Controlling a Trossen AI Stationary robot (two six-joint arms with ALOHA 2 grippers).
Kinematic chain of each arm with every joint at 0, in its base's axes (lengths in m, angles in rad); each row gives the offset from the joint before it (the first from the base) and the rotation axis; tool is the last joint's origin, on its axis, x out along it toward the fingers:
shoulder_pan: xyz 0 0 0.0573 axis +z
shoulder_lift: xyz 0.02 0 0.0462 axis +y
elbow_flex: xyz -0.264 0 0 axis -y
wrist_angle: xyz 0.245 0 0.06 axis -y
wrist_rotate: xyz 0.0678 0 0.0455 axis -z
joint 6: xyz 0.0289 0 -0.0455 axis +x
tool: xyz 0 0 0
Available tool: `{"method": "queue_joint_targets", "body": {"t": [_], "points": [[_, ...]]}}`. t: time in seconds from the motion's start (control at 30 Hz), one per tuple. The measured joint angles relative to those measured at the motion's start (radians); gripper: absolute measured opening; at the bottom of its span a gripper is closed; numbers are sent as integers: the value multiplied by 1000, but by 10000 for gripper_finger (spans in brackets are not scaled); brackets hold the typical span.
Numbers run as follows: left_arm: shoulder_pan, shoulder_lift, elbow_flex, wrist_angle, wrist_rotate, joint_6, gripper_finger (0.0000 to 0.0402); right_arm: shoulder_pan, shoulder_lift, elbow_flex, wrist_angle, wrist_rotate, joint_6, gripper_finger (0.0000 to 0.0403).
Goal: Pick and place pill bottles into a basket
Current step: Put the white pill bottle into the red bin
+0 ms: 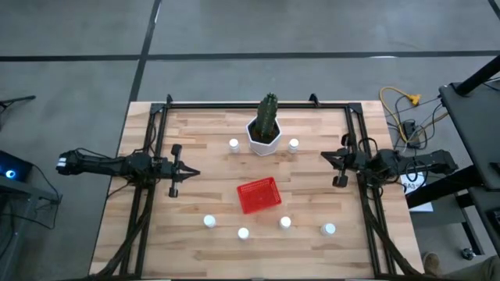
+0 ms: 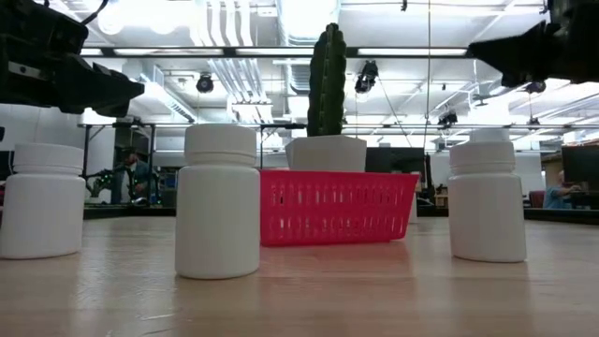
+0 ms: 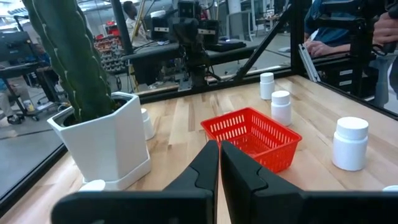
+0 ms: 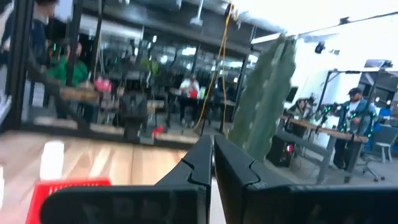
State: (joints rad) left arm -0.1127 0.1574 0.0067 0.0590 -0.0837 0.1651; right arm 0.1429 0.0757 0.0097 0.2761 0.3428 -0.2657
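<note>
Six small white pill bottles stand on the wooden table. Two flank the plant pot, one on its left point(image 1: 233, 144) and one on its right point(image 1: 294, 144). Several stand in a row near the front edge, the outermost on the left point(image 1: 209, 222) and on the right point(image 1: 329, 229). The red basket point(image 1: 258, 195) sits empty at the table's middle; it also shows in the low view point(image 2: 337, 206) and the left wrist view point(image 3: 252, 134). My left gripper point(image 1: 194, 172) is shut and empty, left of the basket. My right gripper point(image 1: 323, 157) is shut and empty at the right.
A white hexagonal pot with a green cactus point(image 1: 265, 129) stands at the back middle, between two bottles. A black frame point(image 1: 234, 104) edges the table. People sit at desks in the room beyond point(image 4: 357, 106).
</note>
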Motion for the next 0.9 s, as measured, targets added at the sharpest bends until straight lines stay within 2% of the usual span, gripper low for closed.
{"method": "queue_joint_targets", "body": {"t": [0.37,0.73,0.9], "points": [[0,1,0,0,0,0,0,1,7,0,-221,-6,116,9],[0,5,0,3,0,0,0,1,17,0,-219,-4,124,9],[0,6,0,4,0,0,0,1,18,0,-190,-5,314,9]]}}
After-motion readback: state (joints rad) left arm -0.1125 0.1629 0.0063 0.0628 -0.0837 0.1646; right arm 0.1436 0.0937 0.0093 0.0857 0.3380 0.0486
